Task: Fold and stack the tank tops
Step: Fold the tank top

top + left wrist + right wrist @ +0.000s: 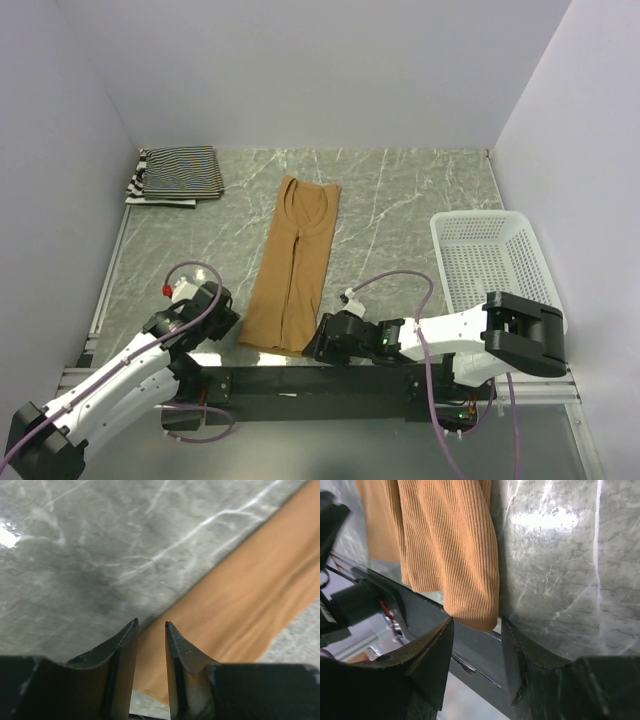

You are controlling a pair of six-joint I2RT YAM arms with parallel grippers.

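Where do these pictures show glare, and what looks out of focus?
Left wrist view: white glare on the table at far left, the tan tank top soft. Right wrist view: glare on the table too, the ribbing sharp. Top view: glare on the table's front edge.

Long tan-brown tank top (455,545): ribbed knit cloth with fine lengthwise ribs, matt, stitched hem.
Folded black-and-white striped tank tops (175,172): soft matt cloth; weave too small to tell.
Grey marble-patterned desk (400,200): hard, smooth, semi-gloss, with bright glare patches in the wrist views.
White lattice basket (490,260): moulded plastic, slight sheen.
Left pincer (151,626), right pincer (476,622): black, hard, matt, edges scuffed pale.
White arm shells (450,328): smooth plastic.
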